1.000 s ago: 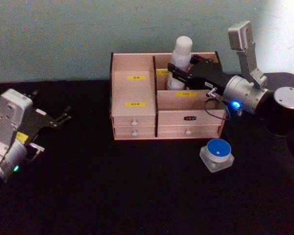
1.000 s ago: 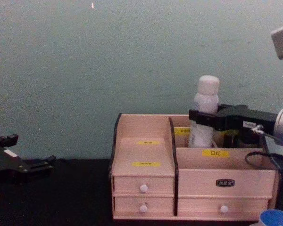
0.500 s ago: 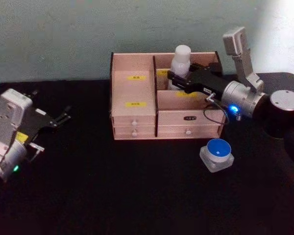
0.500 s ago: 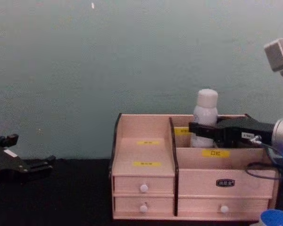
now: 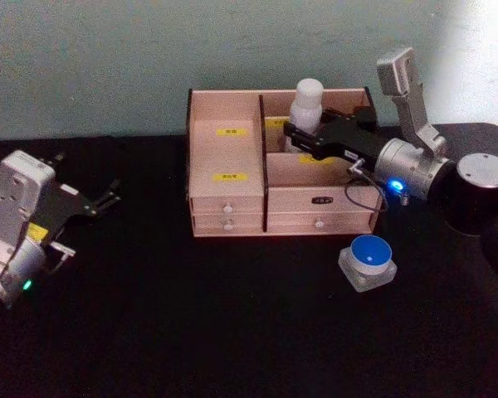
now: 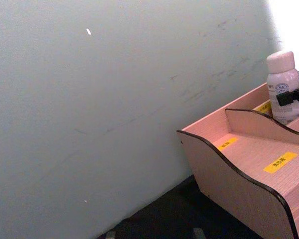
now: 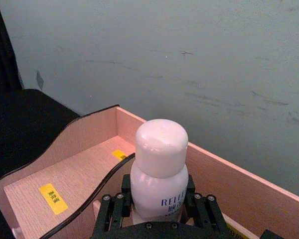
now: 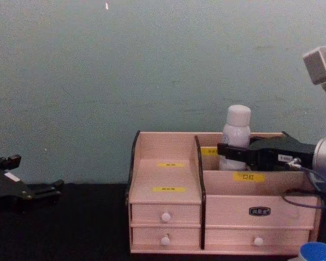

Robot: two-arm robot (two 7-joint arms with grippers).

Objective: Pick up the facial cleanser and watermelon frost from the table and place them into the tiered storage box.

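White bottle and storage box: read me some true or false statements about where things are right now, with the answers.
1. The white bottle stands upright in the back right compartment of the tiered storage box. True.
2. The right end effector is clear of the bottle. False: it grips the bottle's body below the cap.
3. The blue-lidded jar sits inside the box. False: it is on the table, in front of the box's right side.
4. The left end effector is off to the left, open and holding nothing. True.
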